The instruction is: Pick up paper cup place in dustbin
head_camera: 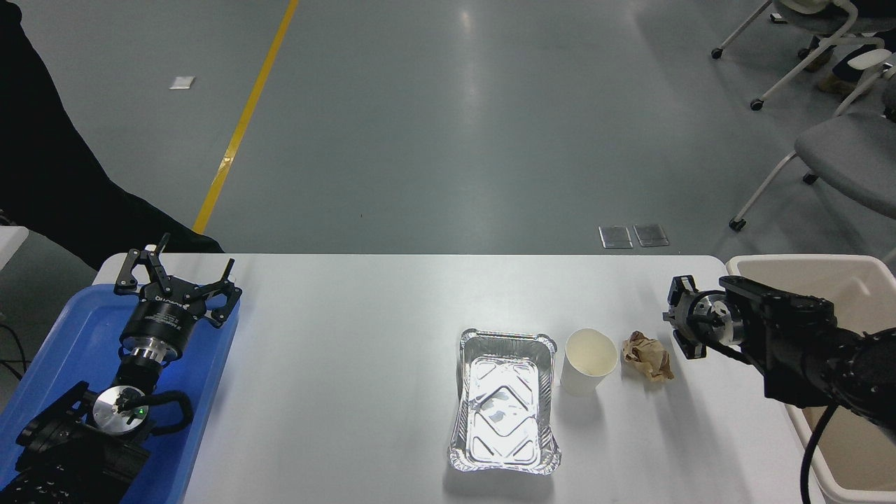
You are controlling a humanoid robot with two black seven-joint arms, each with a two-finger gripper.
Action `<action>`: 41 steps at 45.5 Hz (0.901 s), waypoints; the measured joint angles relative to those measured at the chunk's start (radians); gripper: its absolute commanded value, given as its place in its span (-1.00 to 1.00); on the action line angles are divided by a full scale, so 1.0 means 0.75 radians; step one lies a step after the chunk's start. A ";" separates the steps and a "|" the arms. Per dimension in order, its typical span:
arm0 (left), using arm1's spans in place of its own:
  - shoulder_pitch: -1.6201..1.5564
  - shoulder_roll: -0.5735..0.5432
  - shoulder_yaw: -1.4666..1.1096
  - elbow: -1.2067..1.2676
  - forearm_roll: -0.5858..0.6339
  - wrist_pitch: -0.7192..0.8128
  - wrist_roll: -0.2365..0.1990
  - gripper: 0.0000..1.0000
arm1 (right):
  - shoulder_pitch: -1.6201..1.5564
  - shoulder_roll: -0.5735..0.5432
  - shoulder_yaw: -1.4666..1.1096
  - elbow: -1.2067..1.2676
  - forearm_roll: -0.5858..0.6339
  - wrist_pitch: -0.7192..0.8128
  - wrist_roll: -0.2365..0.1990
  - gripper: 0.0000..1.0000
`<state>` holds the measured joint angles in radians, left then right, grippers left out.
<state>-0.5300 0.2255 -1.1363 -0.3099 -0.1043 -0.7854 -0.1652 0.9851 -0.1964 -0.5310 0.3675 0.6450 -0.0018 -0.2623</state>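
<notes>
The white paper cup [588, 360] stands upright on the white table [350, 350], between a foil tray and a brown paper ball. The cream-beige dustbin [798, 263] stands off the table's right end, partly covered by my right arm. My right gripper [680, 318] hovers just right of the paper ball, about a hand's width right of the cup and touching neither. Its opening is foreshortened and unclear. My left gripper [183, 271] is parked open and empty over the blue tray at the lower left.
A rectangular silver foil tray [504, 399] lies just left of the cup. A crumpled brown paper ball [647, 355] lies just right of it. A blue plastic tray [63, 336] sits at the table's left end. Office chairs [840, 150] stand at the far right.
</notes>
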 measured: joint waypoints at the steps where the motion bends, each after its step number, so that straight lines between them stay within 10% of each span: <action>1: 0.000 0.000 0.000 0.000 0.000 0.000 0.000 0.99 | 0.005 -0.003 0.000 0.011 0.000 0.000 0.000 -1.00; 28: -0.002 0.000 0.003 0.000 0.000 0.000 0.002 0.99 | 0.394 -0.166 -0.519 0.536 -0.066 0.002 0.004 -1.00; 41: -0.003 0.000 0.005 0.000 0.000 0.000 0.003 0.99 | 0.825 -0.279 -0.791 0.969 -0.386 0.118 0.013 -1.00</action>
<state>-0.5322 0.2255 -1.1328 -0.3098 -0.1043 -0.7854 -0.1628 1.6041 -0.4061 -1.1244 1.0946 0.3554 0.0869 -0.2526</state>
